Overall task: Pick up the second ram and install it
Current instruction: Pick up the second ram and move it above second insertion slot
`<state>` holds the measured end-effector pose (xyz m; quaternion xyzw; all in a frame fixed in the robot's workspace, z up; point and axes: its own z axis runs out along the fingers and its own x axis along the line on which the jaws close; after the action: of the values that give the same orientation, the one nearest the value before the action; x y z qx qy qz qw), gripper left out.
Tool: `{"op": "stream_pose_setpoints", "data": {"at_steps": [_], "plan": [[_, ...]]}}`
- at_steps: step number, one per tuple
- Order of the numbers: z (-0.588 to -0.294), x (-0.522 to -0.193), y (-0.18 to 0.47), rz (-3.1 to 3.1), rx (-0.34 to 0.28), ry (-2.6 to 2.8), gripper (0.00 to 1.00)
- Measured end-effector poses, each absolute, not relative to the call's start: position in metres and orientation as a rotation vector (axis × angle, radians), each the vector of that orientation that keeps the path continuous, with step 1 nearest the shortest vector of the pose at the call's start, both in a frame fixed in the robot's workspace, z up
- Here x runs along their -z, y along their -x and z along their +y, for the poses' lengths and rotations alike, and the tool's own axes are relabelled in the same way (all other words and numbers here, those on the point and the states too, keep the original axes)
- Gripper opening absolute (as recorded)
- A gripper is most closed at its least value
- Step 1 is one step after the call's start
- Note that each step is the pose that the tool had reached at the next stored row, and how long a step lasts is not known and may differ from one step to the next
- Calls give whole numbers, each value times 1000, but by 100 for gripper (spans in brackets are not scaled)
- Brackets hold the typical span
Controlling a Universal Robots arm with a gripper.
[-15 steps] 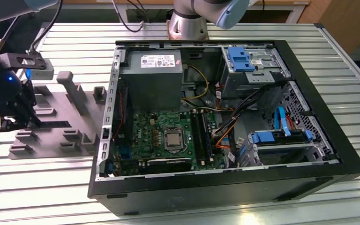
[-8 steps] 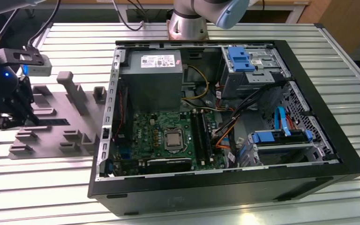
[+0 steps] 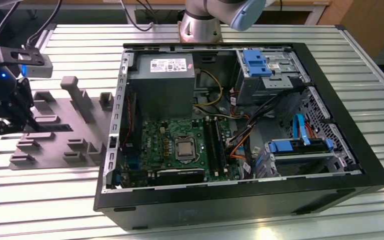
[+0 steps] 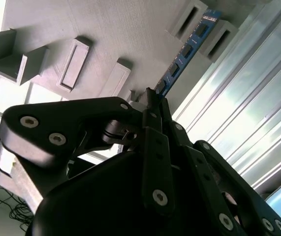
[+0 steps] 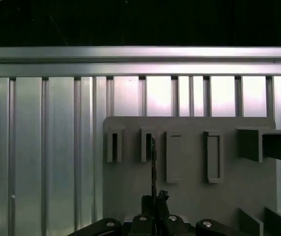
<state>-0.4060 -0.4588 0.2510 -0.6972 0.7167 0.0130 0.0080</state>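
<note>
Wrist views behind claw [image 5: 155, 199], toward fixture [image 5: 125, 187]

The second ram [image 4: 184, 49] is a long, thin, bluish-green stick with a row of small black chips. It is held on edge above the grey fixture plate [image 4: 115, 29], its far end seen between two slotted blocks [image 4: 192, 17] and its near end pinched in the claw [image 4: 152, 98].

ram [image 4: 189, 46] held above fixture plate [image 3: 58, 147], computer case [image 3: 245, 202] beside
</note>
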Motion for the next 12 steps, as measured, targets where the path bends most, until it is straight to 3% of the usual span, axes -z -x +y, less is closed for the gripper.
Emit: {"op": "stream_pose_setpoints", "data": {"at_steps": [12], "plan": [[-459, -264, 406, 2240, -40, 2179, 14]]}}
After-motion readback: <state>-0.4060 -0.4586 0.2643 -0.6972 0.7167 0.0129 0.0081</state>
